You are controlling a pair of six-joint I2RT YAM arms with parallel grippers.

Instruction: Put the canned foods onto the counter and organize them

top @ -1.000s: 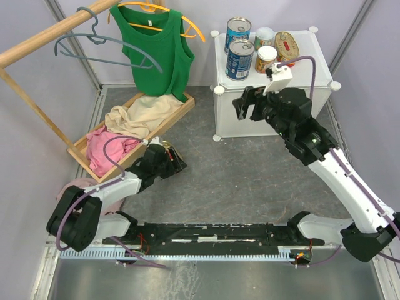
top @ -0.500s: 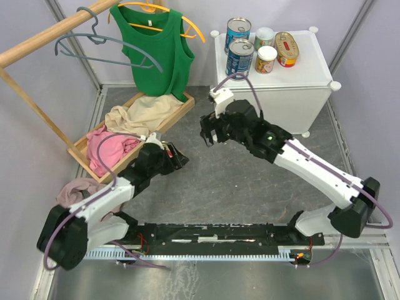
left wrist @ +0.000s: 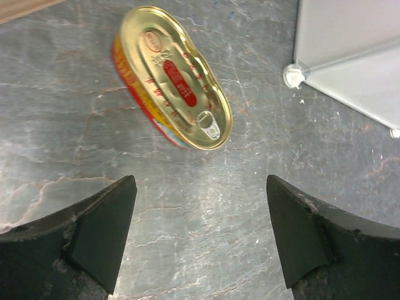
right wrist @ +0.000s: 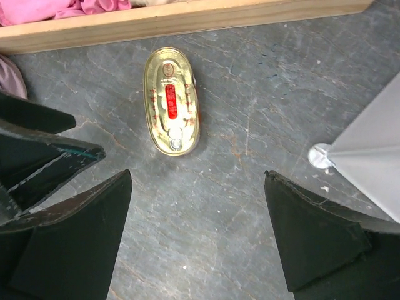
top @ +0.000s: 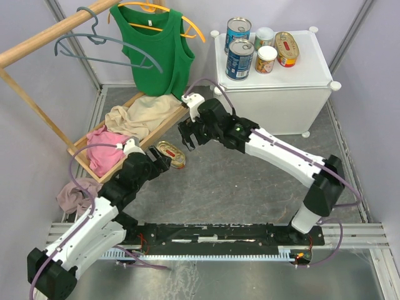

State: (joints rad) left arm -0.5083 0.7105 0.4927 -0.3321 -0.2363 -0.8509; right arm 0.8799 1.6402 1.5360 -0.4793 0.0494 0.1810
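Note:
One flat oval yellow-red tin point(top: 170, 154) lies lid up on the grey floor, also seen in the left wrist view point(left wrist: 172, 78) and the right wrist view point(right wrist: 171, 101). My left gripper point(top: 156, 161) point(left wrist: 200, 231) is open and empty, just short of the tin at its lower left. My right gripper point(top: 186, 139) point(right wrist: 199, 231) is open and empty, hovering above the tin's upper right. On the white counter point(top: 294, 78) stand two tall blue cans point(top: 239, 58), a green-labelled can point(top: 264, 37), an orange-labelled can point(top: 267, 59) and a second oval tin point(top: 287, 49).
A wooden tray of clothes point(top: 134, 125) lies just left of the floor tin; its edge shows in the right wrist view point(right wrist: 187, 19). A green top hangs on a rail point(top: 156, 47). A loose cloth point(top: 72, 194) lies at the left. The counter's foot point(right wrist: 320, 155) is to the right.
My right arm swung from the counter down and left to above the floor tin. My left gripper rose and moved slightly left, leaving the tin uncovered on the floor.

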